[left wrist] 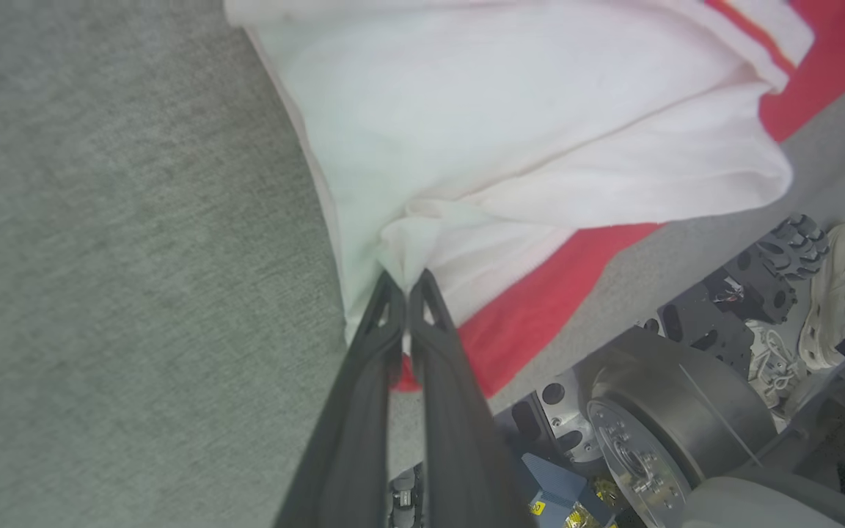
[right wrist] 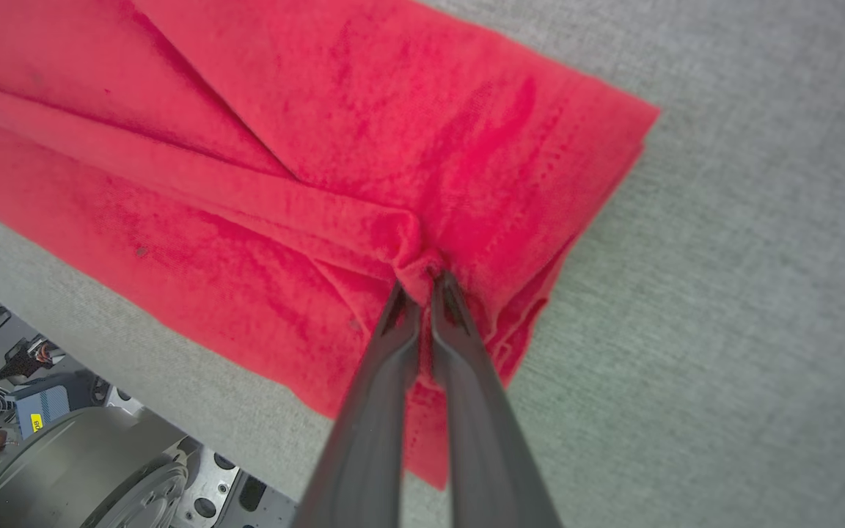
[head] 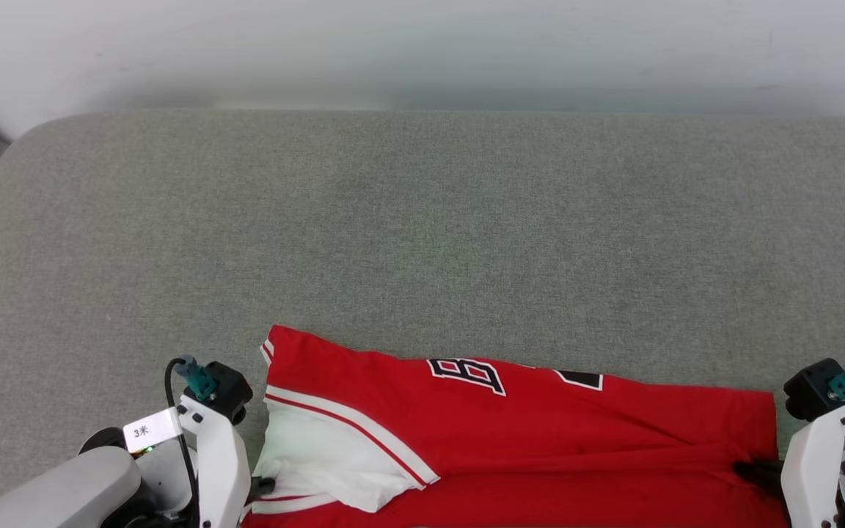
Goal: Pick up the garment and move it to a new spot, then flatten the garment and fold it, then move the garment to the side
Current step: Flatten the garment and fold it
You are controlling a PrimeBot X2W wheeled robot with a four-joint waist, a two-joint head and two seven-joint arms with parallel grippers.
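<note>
The garment [head: 540, 433], a red jersey with a white sleeve panel and a dark number print, lies across the near edge of the grey surface, stretched from left to right. My left gripper [left wrist: 404, 282] is shut on a pinch of the white sleeve [left wrist: 510, 139] at the garment's left end. My right gripper [right wrist: 426, 282] is shut on a bunched fold of red cloth [right wrist: 364, 169] near the garment's right end. In the head view the left wrist [head: 210, 411] and right wrist [head: 822, 411] flank the garment, and the right fingers [head: 756, 469] rest on its red edge.
The grey cushioned surface [head: 422, 235] stretches far back to a pale wall [head: 422, 51]. Below its near edge the wrist views show my wheeled base [left wrist: 657, 418], and a pair of pale shoes [left wrist: 833, 293] on the floor.
</note>
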